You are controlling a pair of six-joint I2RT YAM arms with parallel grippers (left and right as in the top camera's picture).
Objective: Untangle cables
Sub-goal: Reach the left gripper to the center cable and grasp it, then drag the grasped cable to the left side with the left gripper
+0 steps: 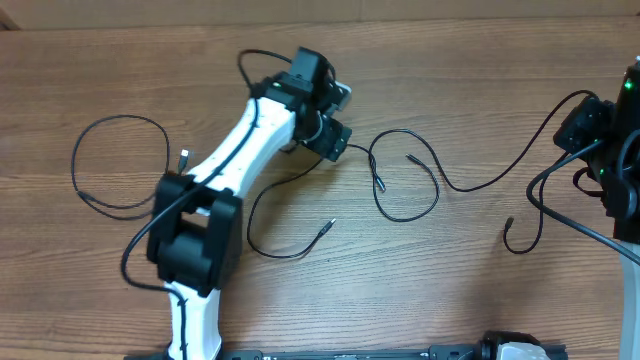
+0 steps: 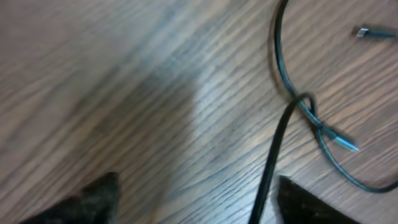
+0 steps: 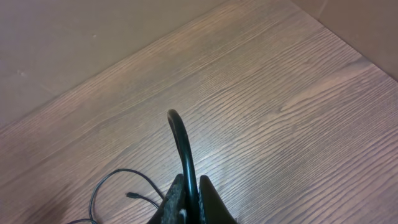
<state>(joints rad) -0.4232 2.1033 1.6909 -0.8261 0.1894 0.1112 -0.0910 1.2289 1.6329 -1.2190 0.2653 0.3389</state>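
Cables [image 2: 272, 158] lie in loose loops across the middle of the table [image 1: 450, 300], and one long cord runs from them toward the right side. The right pincer [image 3: 189, 190] is closed on a cord, which rises in a stiff arch just above the fingers. I judge that it holds this end so the cord cannot slide while the other arm works. The left pincer [image 2: 196, 182] stands wide and low over the table. One cord passes between its fingers, nearer to one of them and not squeezed. Just ahead, this cord crosses another one, beside a silver plug [image 2: 345, 144]. The pincer seems to be placed here to take the cord near the crossing and draw it free. I cannot tell whether both arms have the same cord. The risk is to catch two cords together.
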